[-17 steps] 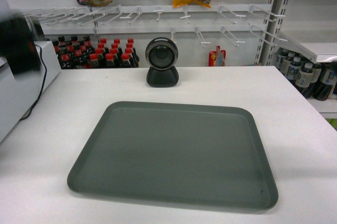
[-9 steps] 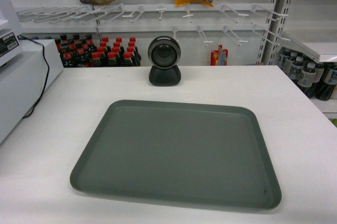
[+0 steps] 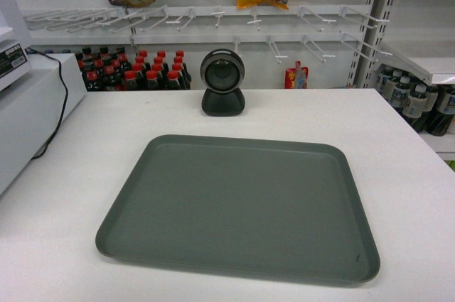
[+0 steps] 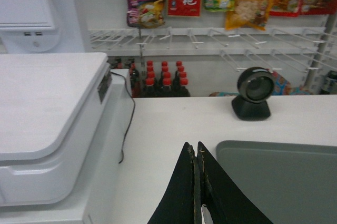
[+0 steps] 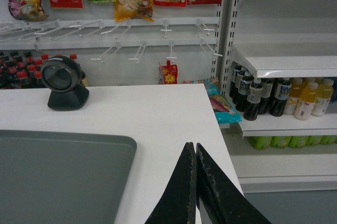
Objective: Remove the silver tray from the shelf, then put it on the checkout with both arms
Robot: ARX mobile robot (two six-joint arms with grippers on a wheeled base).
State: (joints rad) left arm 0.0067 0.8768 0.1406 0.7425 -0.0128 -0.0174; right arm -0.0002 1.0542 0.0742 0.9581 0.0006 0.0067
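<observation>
Grey tray (image 3: pixel 238 206) flat on counter (image 3: pixel 398 153). Left hand (image 4: pixel 197 153), right hand (image 5: pixel 196 151) closed, empty. Stiff, light, likely slippery; you grip opposite rims.

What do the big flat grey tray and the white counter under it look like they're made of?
The flat grey rectangular tray looks like matte moulded plastic: even colour, soft dull sheen, rounded corners and low rim. Painted metal can't be ruled out. The broad white countertop looks like matte laminate or coated board: smooth, uniform, no glare or grain.
</observation>
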